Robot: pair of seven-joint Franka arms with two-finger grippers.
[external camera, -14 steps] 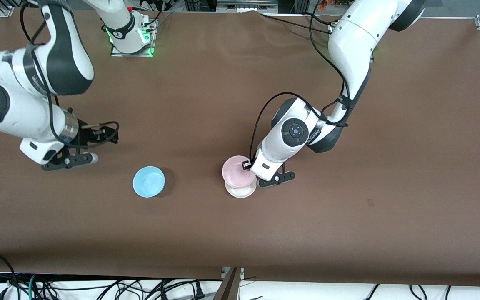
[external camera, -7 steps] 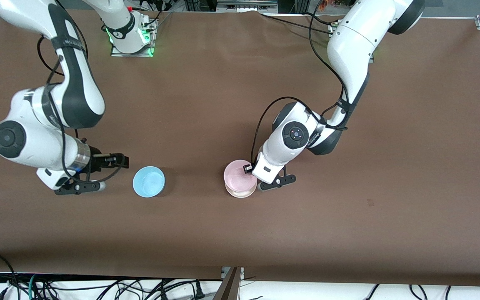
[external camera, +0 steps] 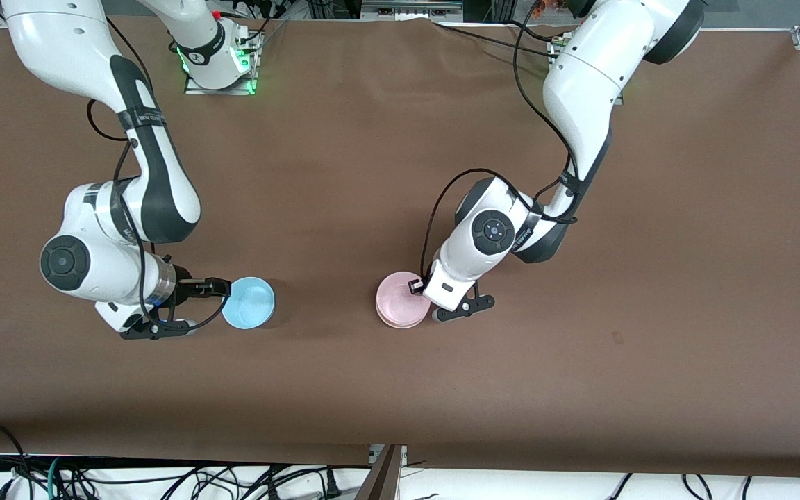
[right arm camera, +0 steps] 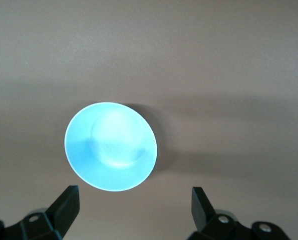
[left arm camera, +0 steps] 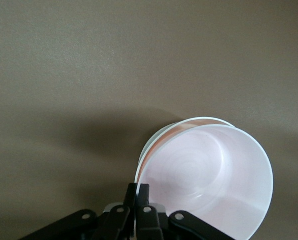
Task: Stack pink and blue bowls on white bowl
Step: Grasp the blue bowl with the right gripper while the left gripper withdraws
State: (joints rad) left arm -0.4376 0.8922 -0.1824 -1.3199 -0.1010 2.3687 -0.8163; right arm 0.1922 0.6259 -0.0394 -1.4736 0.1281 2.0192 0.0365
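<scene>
Nearest the front camera, toward the left arm's end of the brown surface, the pink bowl sits nested in the white bowl; the left wrist view shows only a thin white rim beneath the pink one; the front view shows the white bowl hardly at all, which suggests the pair is seated or nearly so. The left claw is pinched tight on the pink bowl's rim, one finger inside and one outside; a rim grip suits a shallow bowl and leaves its underside free to drop into the bowl below; in my judgement, release is the next step there.

Slightly farther from the camera, toward the right arm's end, the blue bowl rests upright on the surface, well apart from the stack. The right claw is just beside its rim, spread wide and holding nothing; the right wrist view shows its fingers straddling open ground short of the bowl; the wide spread appears meant to admit the rim. The blue bowl is not yet stacked.
</scene>
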